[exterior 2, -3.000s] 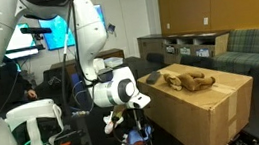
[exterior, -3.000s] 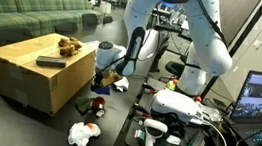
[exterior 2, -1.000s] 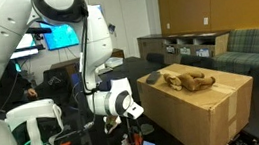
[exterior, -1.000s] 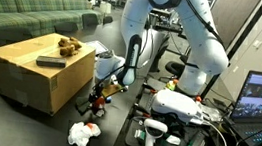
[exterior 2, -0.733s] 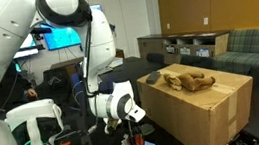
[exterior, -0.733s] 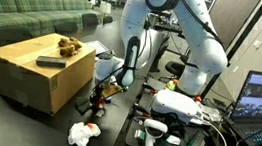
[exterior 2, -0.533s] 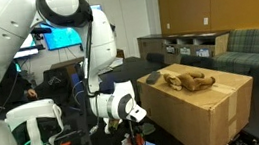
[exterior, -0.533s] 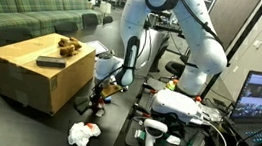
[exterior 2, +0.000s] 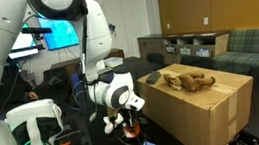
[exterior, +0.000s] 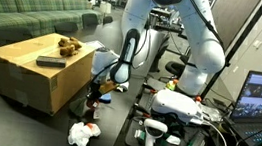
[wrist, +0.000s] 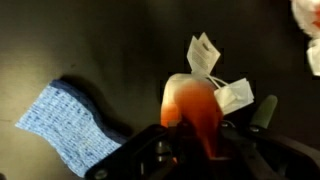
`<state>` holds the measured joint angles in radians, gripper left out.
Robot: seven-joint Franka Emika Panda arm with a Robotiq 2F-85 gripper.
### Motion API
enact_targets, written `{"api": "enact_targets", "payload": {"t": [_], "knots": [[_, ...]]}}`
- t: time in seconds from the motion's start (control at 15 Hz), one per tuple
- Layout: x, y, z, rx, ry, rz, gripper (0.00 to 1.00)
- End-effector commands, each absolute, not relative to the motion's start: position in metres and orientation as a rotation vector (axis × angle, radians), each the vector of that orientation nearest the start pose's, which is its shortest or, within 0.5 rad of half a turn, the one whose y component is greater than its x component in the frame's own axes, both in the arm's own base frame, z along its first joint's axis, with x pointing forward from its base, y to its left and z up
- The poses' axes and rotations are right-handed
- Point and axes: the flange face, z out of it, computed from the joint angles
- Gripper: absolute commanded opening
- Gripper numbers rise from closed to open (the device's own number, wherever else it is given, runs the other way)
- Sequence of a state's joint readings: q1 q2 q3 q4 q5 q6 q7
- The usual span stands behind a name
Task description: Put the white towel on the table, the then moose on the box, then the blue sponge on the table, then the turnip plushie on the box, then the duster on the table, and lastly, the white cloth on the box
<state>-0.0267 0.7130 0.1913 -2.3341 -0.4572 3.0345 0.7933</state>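
My hand (wrist: 208,128) is clenched on the red round turnip plushie (wrist: 196,105), with its white tags (wrist: 206,54) sticking out past the fingers. Plushie hangs low over the dark grey-black table (wrist: 100,40), beside the big tan cardboard box (exterior 2: 207,111). Flat bright-blue sponge (wrist: 64,120) lies on the table just beside the plushie. Small brown plush moose (exterior: 69,46) and flat black oblong duster (exterior: 50,61) sit on the box top, apart. Crumpled white towel (exterior: 83,134) lies on the table near the box.

The sponge (wrist: 65,125) is blue, the turnip plushie (wrist: 196,115) red, the box (exterior: 25,75) tan.
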Motion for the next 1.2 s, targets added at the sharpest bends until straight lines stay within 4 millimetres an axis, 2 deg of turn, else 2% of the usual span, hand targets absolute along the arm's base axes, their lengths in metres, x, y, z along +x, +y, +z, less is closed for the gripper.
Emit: {"api": "enact_targets", "payload": {"t": [0.0, 0.27, 0.67, 0.93, 1.13], "knots": [[0.457, 0.147, 0.109, -3.027, 0.178, 0.086, 0.04], [0.482, 0.172, 0.186, -3.025, 0.128, 0.142, 0.04], [0.523, 0.176, 0.316, -3.105, 0.172, 0.039, 0.04], [0.558, 0.18, 0.372, -3.084, 0.276, -0.148, 0.04], [0.588, 0.187, 0.392, -3.054, 0.365, -0.288, 0.04]]}}
